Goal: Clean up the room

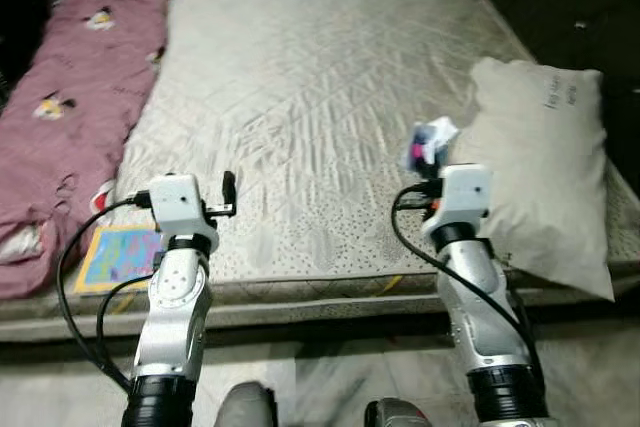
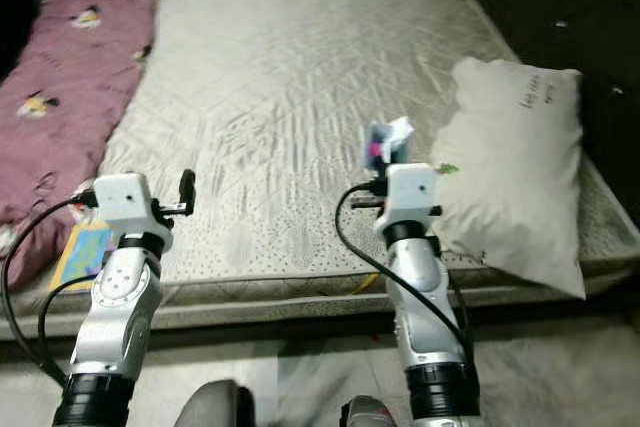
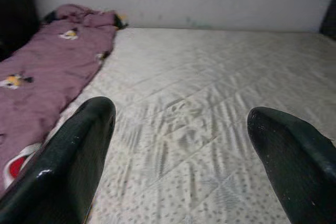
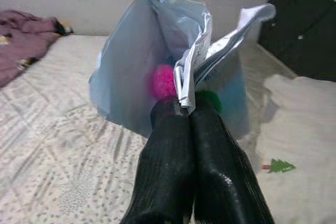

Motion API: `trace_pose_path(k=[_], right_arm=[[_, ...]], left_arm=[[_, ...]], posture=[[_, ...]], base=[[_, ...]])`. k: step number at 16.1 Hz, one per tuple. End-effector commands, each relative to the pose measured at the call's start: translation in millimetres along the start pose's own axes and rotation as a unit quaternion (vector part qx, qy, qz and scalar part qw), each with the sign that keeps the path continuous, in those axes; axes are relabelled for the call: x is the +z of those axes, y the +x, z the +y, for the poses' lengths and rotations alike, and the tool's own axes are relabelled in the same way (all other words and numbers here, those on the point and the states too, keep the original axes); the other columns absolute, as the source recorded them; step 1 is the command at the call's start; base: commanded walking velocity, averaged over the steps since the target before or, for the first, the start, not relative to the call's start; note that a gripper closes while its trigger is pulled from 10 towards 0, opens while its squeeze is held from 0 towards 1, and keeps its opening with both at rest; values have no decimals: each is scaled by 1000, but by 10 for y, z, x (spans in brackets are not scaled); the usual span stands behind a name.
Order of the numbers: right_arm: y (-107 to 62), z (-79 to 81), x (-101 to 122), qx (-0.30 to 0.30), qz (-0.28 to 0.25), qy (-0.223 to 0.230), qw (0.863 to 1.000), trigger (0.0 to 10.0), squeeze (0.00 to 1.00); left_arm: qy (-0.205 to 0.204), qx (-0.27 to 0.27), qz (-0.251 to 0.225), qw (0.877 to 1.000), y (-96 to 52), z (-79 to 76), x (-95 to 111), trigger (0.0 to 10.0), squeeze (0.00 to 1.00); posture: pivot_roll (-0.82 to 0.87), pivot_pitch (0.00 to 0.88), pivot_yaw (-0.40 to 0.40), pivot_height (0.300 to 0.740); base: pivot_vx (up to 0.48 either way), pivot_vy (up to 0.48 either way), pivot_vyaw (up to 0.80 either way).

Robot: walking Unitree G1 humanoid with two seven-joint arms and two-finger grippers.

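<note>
- Right gripper (image 4: 184, 109): fingers pressed together, clamped on the crumpled top edge of a clear plastic bag (image 4: 157, 61). The bag is held upright above the mattress, at about 3 o'clock of the bed's middle and just beside the pillow.
- Clear plastic bag, contents: a pink ball (image 4: 164, 81) and something green, seen through the film; a white paper slip is folded into the pinch. In the head views the bag (image 1: 430, 142) shows just past the right wrist.
- Left gripper (image 3: 181, 156): fingers wide apart, holding nothing, hovering over the near edge of the mattress at about 7 o'clock of its middle.
- Mattress (image 1: 330, 97): pale, quilted, with a dotted band along the near edge; bare of sheets.
- Pillow (image 1: 545, 167): off-white, lying at 3 o'clock on the mattress and overhanging its near right corner. A small green tree print (image 4: 278, 166) shows on the fabric.
- Pink blanket (image 1: 70, 107): printed with small figures, stretched along the left side of the bed from 11 o'clock to 8 o'clock.
- Colourful flat book (image 1: 120, 257): at 8 o'clock, on the mattress's near left corner, touching the blanket's lower end.
</note>
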State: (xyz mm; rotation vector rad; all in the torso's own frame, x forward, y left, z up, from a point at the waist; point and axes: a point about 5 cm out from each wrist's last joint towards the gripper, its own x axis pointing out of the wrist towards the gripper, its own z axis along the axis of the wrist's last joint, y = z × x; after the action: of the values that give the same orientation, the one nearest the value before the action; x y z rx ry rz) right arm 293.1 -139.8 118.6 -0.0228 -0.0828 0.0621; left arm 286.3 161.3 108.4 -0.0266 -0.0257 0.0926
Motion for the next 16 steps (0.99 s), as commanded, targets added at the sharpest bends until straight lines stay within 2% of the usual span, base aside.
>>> trace_pose_path(k=[1,9,16], right_arm=[[0,75,-19,11,7,9,1000,10000,0],[5,85,-39,16,10,5,1000,10000,0],[13,96,-50,20,14,4,1000,10000,0]], left_arm=[[4,11,9,1000,-15,88,-28,10000,0],[2,9,10,1000,-17,77,-41,10000,0],[-11,-14,1,1000,-35,41,-7,10000,0]], posture=[[30,89,9,740],[32,83,6,740],[32,91,5,740]], base=[[0,480,0],[0,480,0],[0,0,0]])
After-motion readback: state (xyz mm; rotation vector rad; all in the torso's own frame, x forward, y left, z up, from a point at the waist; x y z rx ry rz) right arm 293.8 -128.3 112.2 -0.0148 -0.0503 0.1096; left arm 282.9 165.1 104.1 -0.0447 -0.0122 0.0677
